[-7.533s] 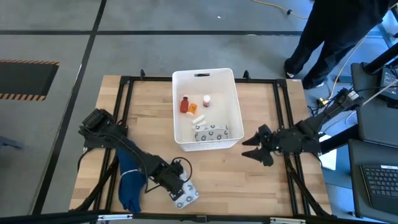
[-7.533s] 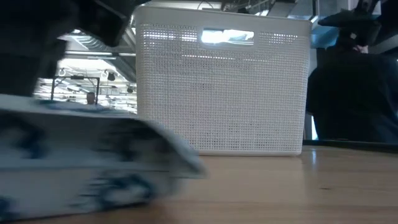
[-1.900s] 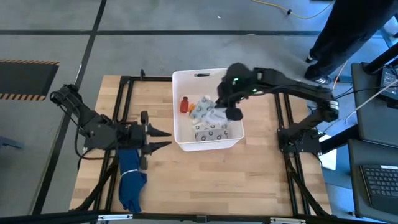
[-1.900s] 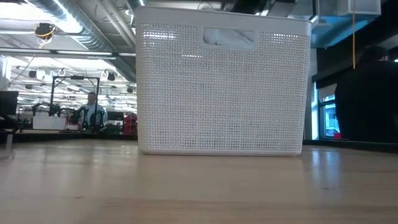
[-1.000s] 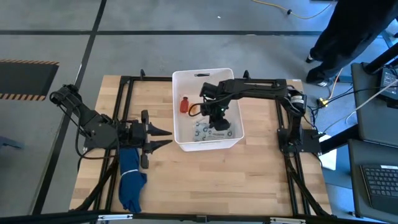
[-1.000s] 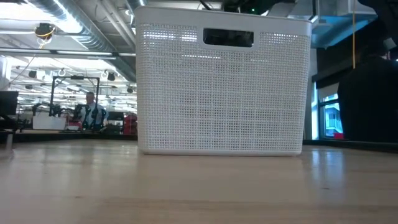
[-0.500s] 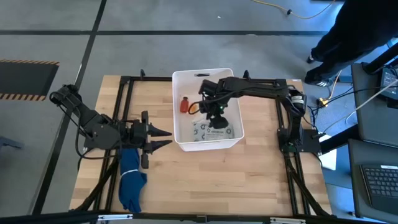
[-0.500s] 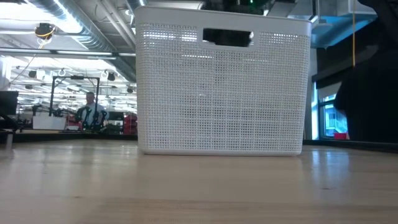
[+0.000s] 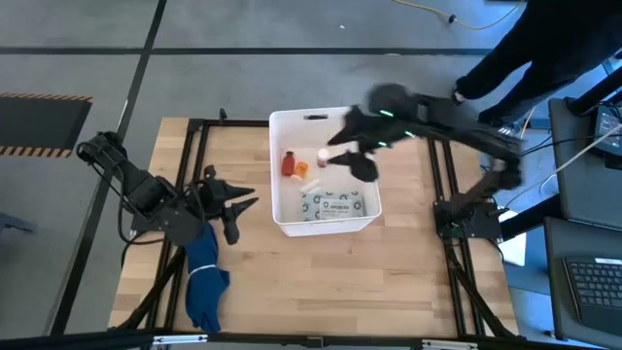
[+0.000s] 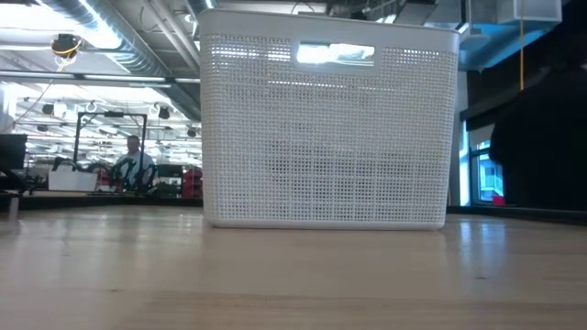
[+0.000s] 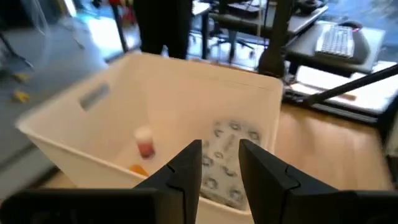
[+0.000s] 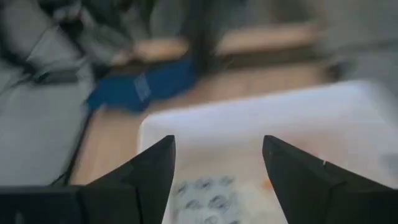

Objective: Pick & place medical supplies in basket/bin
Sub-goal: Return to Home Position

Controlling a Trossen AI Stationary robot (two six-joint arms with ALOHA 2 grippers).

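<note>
The white tub (image 9: 278, 194) stands mid-table; the low view shows its perforated wall (image 10: 326, 137). On its floor lie a red bottle (image 9: 288, 163), an orange-topped vial (image 9: 301, 171), a small white-topped vial (image 9: 323, 156) and a flat grey-printed packet (image 9: 337, 204), also seen as the packet (image 11: 231, 158) and the packet (image 12: 202, 190). My right gripper (image 9: 350, 160) hangs open and empty high above the tub, its wide-set fingers (image 12: 143, 171) framing the tub below. My left gripper (image 9: 236, 200) waits open and empty left of the tub, pointing at it.
A blue cloth (image 9: 204, 277) lies on the table near the left arm's base, also seen as the cloth (image 12: 140, 90). Black frame rails (image 9: 442, 175) border the wooden table. A person in dark clothes (image 9: 525, 58) stands beyond the far right corner.
My right gripper has risen quickly out of the tub, where it was low over the packet, and now hangs above the tub's far right part. The packet stays flat on the tub's floor. My left gripper has turned and tipped a little beside the tub.
</note>
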